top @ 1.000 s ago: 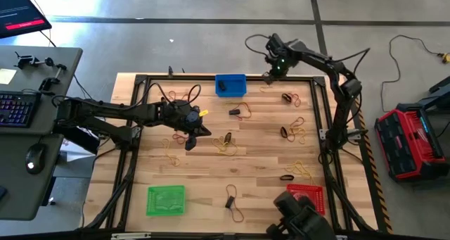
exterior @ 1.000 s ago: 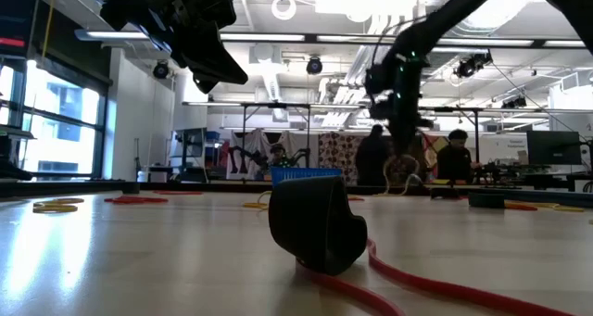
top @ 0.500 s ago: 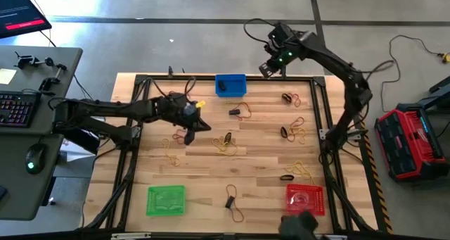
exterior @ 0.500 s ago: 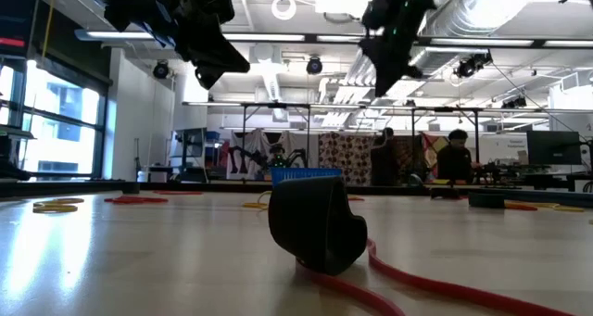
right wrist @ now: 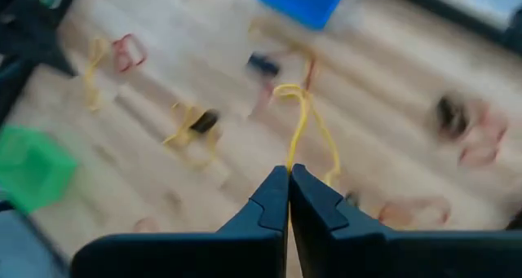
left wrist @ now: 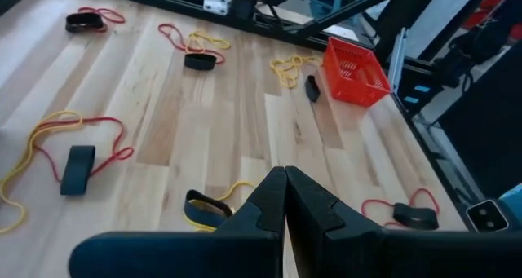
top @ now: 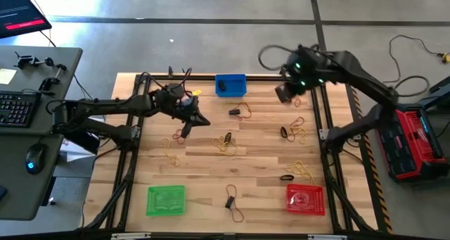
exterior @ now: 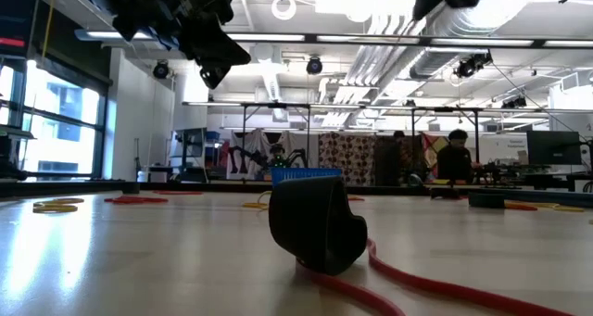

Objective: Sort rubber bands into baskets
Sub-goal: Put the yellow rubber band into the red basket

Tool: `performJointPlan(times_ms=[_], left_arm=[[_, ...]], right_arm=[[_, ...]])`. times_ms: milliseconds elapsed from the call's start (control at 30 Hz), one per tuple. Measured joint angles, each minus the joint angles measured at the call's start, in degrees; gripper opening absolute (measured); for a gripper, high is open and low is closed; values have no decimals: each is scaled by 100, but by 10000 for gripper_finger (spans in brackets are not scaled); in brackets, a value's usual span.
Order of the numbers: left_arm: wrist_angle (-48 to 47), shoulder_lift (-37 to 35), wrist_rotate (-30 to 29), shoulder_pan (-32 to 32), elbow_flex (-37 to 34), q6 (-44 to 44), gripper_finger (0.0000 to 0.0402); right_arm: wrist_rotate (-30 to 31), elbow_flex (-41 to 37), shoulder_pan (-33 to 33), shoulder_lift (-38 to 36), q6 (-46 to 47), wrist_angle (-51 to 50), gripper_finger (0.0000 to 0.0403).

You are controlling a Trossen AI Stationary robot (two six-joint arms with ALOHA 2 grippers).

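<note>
Blurrily, the right pincer [right wrist: 288, 174] pinches a yellow rubber band [right wrist: 303, 119]; the left pincer [left wrist: 285, 176] is closed, empty

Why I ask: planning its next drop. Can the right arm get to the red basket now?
Probably yes: the right claw hangs above the table on the red basket's side, with only flat rubber bands between.

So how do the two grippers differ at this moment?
The right gripper has its jaws pinched on a yellow rubber band that dangles from them; the left gripper holds nothing. The right one is raised by the table's far right corner, near the blue basket; the left hangs over the left half of the table. Both have their jaws shut.
</note>
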Motion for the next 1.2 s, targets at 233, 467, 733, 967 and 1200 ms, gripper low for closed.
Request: performJointPlan(times_ms=[233,467,733,967,1200], left_arm=[[44,0,27,136,0,96,0],[2,2,69,140,-2,-10,0],[-36,2,69,135,-2,-61,0],[-56,2,69,135,-7,4,0],[-57,2,66,135,-7,44,0]], right_arm=[[130,0,1446,-363,1969,-546,0],[63,0,2737,-310,3397,-521,0],[-244,0,4237,-123,5407,-484,0],[-632,0,5241,249,6618,-521,0],[-698,-82,5923,555,5895,-531,0]])
